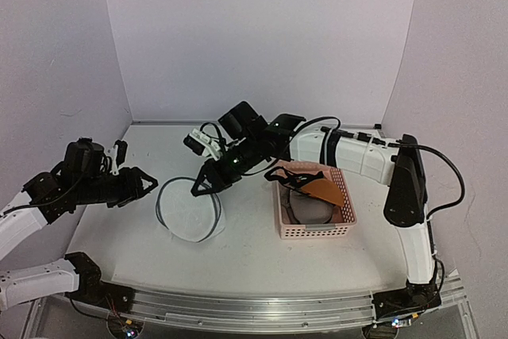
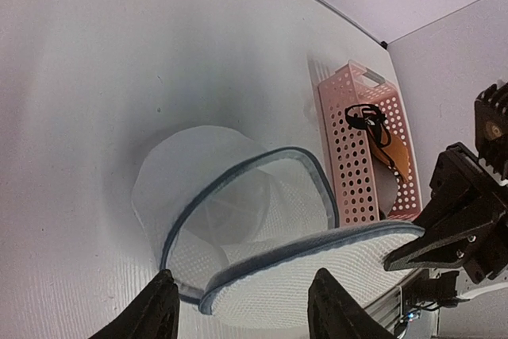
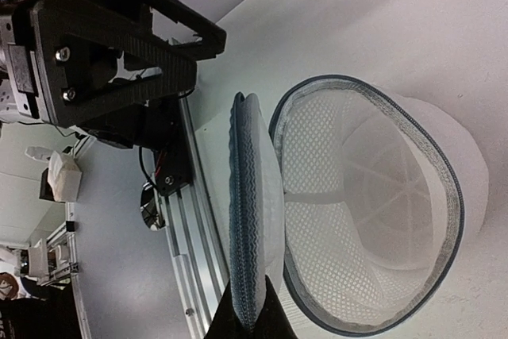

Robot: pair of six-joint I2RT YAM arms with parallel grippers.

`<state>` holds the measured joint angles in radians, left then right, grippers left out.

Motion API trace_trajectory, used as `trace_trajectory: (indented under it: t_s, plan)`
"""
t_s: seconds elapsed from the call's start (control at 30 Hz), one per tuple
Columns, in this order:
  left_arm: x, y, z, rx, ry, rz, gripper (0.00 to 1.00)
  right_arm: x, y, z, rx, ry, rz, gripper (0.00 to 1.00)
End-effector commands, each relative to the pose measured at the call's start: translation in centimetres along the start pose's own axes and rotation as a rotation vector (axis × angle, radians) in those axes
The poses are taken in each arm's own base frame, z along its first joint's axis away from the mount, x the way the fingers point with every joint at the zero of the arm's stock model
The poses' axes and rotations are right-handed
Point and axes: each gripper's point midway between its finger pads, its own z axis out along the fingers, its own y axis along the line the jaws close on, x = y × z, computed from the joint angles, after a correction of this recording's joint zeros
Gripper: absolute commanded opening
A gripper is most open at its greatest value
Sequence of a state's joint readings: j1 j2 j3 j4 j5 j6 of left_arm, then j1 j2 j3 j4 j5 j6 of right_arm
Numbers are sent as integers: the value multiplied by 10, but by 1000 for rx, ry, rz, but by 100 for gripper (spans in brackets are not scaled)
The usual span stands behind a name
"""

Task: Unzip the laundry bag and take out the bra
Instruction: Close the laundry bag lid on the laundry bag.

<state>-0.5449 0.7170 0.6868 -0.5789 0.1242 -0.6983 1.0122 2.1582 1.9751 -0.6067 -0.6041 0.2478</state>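
The laundry bag [image 1: 189, 213] stood unzipped, its mouth open. The right gripper [image 3: 246, 319] was clamped on the edge of the lid [image 3: 255, 220], holding the lid on edge beside the open mouth. The left gripper [image 2: 242, 311] had its jaws part open, with the bag's dark rim and the lid edge just ahead of them. Contact could not be determined. The bra [image 1: 316, 186] lay in the pink basket [image 1: 314, 233], beyond the bag from the left jaws.

Robot lab cell: plain white backdrop walls [image 1: 262, 29], aluminium mounting rail [image 1: 254, 313], loose cables [image 1: 447, 166].
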Motion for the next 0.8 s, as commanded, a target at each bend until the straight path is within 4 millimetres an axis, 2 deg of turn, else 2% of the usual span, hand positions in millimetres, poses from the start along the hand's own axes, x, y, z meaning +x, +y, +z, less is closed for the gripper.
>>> trace_trajectory:
  t_s: [0.0, 0.07, 0.2, 0.3, 0.53, 0.77]
  plan:
    - [-16, -26, -10, 82, -31, 58, 56, 2, 31, -18, -122, 4, 22, 0]
    - [-18, -30, -11, 97, -33, 69, 56, 6, 28, -18, -109, 8, 43, 0]
    - [-19, -37, -10, 124, -29, 87, 56, 12, -4, -12, -31, 8, 133, 0]
    - [-17, -40, -8, 143, -13, 96, 56, 9, -18, -5, -13, -10, 165, 0]
    - [-5, -42, 5, 192, 27, 114, 56, -7, -34, 15, -99, -46, 234, 0]
    - [17, -34, 27, 216, 104, 104, 54, -9, -64, 25, -198, -86, 362, 0]
